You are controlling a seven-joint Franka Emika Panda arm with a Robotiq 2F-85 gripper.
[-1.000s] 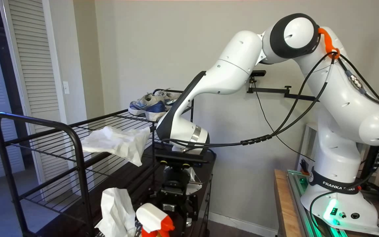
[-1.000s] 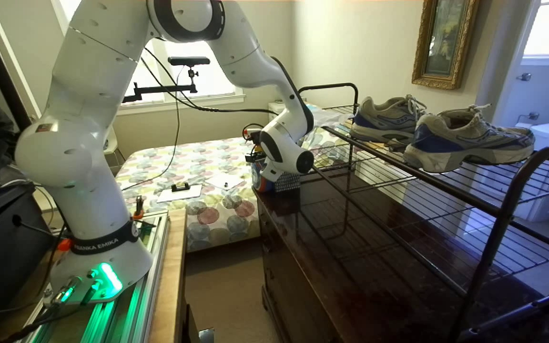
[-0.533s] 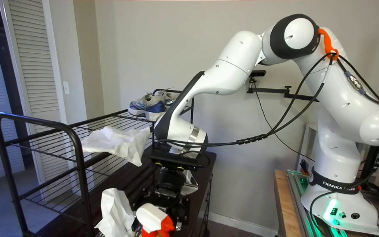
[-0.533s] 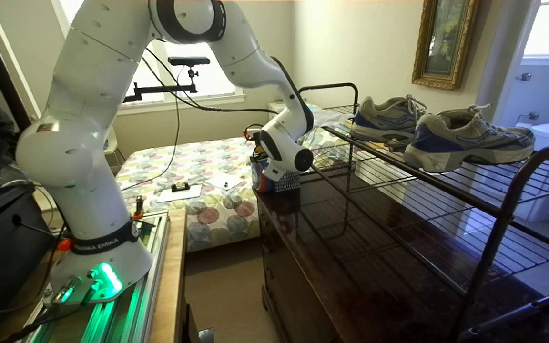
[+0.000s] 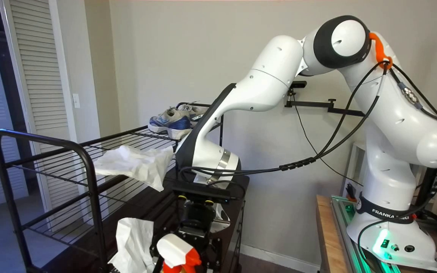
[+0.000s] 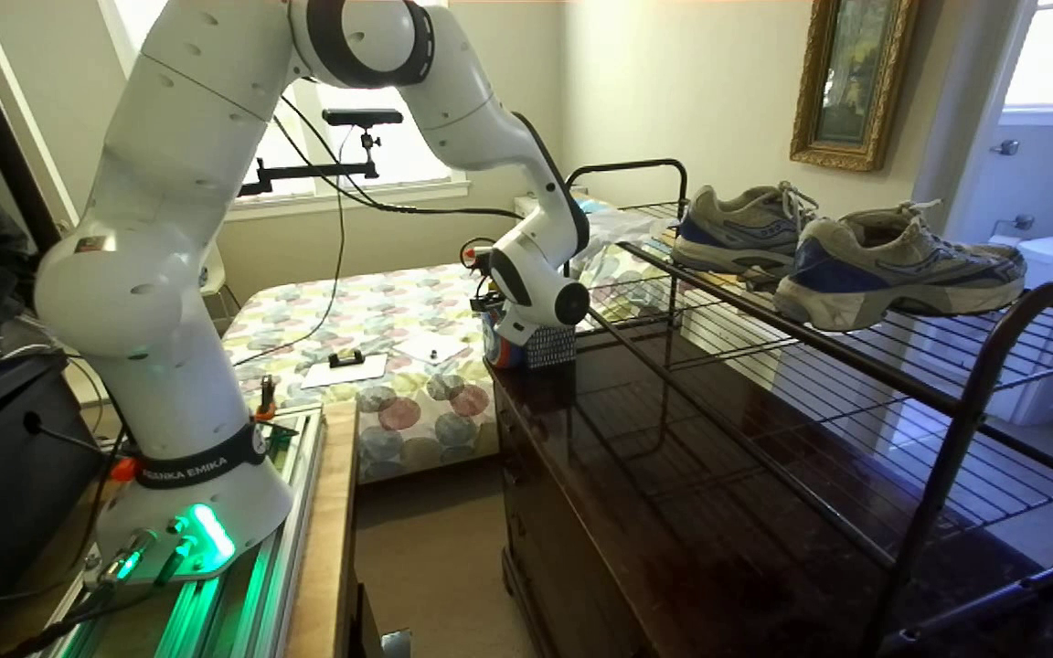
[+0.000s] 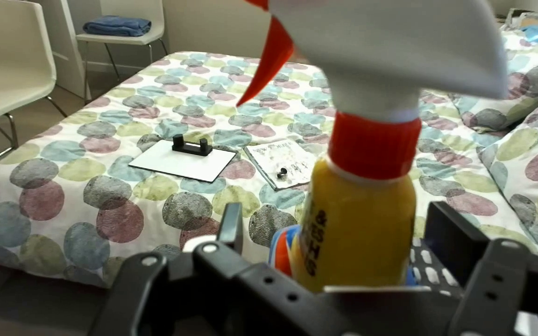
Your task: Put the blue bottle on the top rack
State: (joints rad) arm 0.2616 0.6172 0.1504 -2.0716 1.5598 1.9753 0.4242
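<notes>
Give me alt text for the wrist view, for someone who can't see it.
An open gripper frames a yellow spray bottle with a red-and-white top, gaps showing on both sides. Beyond, a spotted bed holds a white board and paper; at upper left, folded blue cloth lies on a chair.

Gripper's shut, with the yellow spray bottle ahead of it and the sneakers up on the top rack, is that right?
The gripper is open, not shut: the wrist view shows its fingers well apart. The yellow spray bottle ahead and the sneakers on the top rack are right.
</notes>
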